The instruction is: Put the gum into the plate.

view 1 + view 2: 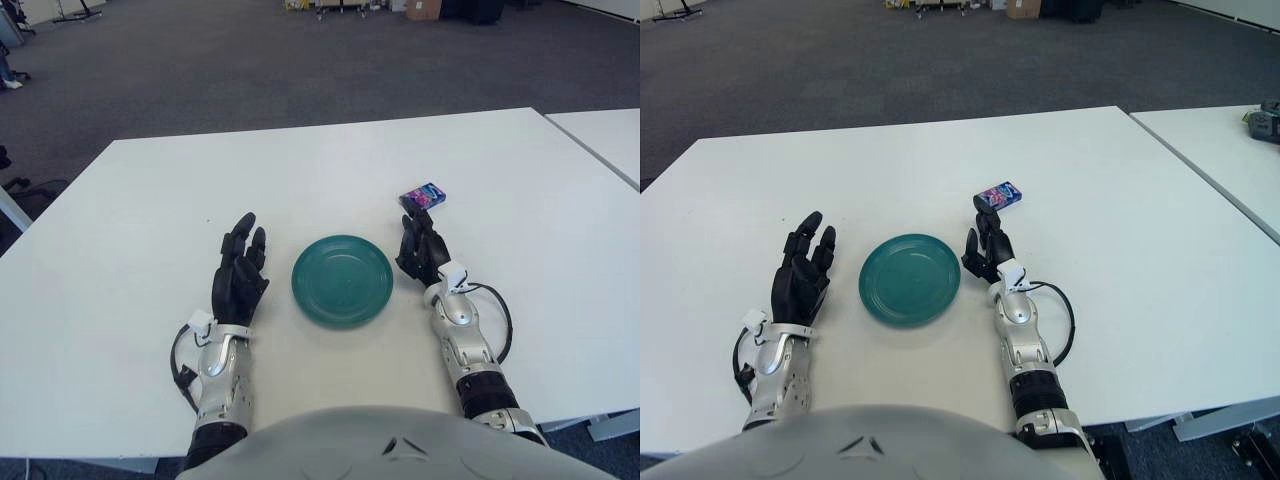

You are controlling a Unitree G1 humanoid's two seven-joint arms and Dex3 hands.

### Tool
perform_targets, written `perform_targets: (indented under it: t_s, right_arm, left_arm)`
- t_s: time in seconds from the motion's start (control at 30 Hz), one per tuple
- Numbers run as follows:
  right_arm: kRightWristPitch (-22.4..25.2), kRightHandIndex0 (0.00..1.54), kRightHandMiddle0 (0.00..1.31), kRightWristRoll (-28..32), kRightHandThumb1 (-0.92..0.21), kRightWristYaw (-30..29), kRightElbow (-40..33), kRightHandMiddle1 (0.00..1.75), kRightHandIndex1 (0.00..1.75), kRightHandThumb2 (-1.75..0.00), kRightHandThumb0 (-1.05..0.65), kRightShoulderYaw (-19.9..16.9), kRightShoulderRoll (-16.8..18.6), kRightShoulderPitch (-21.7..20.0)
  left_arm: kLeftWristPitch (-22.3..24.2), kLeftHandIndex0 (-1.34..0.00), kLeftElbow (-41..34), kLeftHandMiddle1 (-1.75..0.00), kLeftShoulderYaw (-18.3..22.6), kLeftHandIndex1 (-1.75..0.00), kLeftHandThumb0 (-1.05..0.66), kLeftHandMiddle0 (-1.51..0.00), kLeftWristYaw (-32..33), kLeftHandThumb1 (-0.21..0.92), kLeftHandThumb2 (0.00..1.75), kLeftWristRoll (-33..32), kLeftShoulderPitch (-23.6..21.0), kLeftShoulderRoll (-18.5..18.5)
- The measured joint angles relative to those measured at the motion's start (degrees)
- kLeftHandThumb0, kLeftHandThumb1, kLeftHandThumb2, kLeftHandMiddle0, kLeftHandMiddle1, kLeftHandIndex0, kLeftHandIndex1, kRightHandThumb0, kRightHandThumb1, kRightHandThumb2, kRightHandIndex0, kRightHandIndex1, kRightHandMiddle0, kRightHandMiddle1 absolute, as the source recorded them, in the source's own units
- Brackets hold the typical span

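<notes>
On the white desk [130, 200] sits one round green plate [342, 280] with nothing in it, and one small purple-and-blue pack of gum [422, 196] lies beyond and to its right, apart from it. The right hand [422, 250] shows just short of the gum with fingers loosely extended and holding nothing — the left hand [240, 272] shows left of the plate, fingers spread. A second white desk [1220, 150] stands to the right, over grey carpet [250, 60].
</notes>
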Motion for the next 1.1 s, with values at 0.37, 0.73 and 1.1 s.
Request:
perform_targets:
  t_s: [0.37, 0.73, 1.1]
  right_arm:
    - [4.68, 0.1, 0.0, -3.29, -0.92, -0.83, -2.24, 0.49, 0.02, -0.87, -0.69, -0.8, -4.36, -8.45]
    - [-17.95, 0.24, 0.0, -24.8, -0.92, -21.46, 11.21, 0.76, 0.04, -0.72, -0.76, 3.93, -15.78, -24.15]
    - [-20.6, 0.28, 0.0, -38.88, -0.92, -39.42, 30.59, 0.8, 0.03, -0.69, -0.78, 11.93, -20.8, -37.65]
  left_arm:
    - [-0.22, 0.0, 0.79, -0.01, 0.3, -0.77, -1.05, -0.27, -0.49, 0.92, 0.89, 0.44, -0.85, -0.02]
    - [-1.2, 0.0, 2.48, 0.0, 0.87, -0.75, -1.03, -0.24, -0.91, 0.92, 0.89, 0.8, -2.57, -0.12]
    - [-2.52, 0.0, 3.73, 0.0, 1.06, -0.7, -0.99, -0.24, 0.5, 0.92, 0.88, 3.02, -3.47, -0.23]
